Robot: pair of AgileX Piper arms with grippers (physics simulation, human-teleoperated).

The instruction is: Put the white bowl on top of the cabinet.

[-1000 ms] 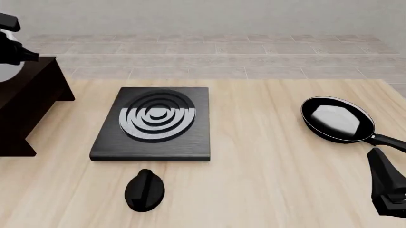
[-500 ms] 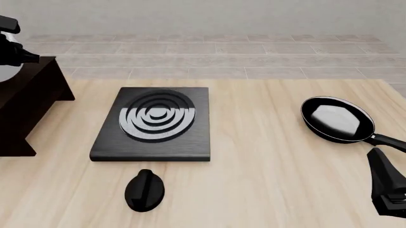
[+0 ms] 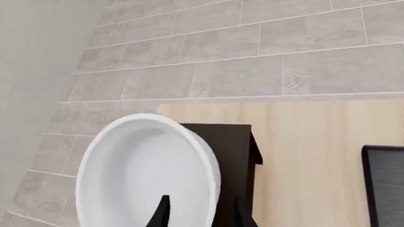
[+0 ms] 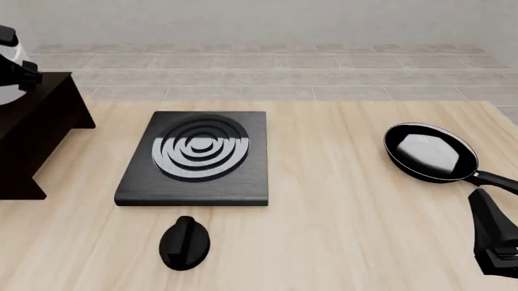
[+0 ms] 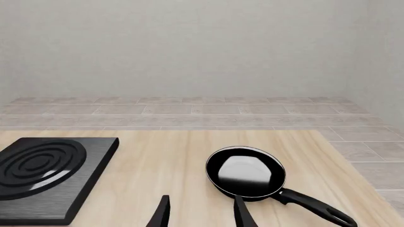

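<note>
- White bowl (image 3: 148, 175): glossy, round, deep, thick plain walls; sits over the flat top of the cabinet (image 3: 230, 156), a dark brown, near-black boxy wooden unit
- Left gripper (image 3: 200, 213): dark tapered fingers apart, one inside the bowl and one outside, straddling the rim; whether they press on the wall I cannot tell
- Front view: cabinet (image 4: 36, 130) at 9 o'clock on the pale wood-grain table (image 4: 340, 212); only a sliver of the bowl (image 4: 10, 85) shows at the frame edge; contact between bowl and cabinet top not resolvable
- Left wrist view alone shows most of the bowl's interior
- Stove plate (image 4: 196, 156): flat black slab, concentric grey rings, left of table centre; black knob (image 4: 184, 242) at 6 o'clock of it
- Frying pan (image 4: 430, 153): black, white glare, at 3 o'clock
- Right gripper (image 5: 200, 213): fingers apart, holding nothing, pan (image 5: 247, 172) ahead; right wrist view alone shows the full pan handle
</note>
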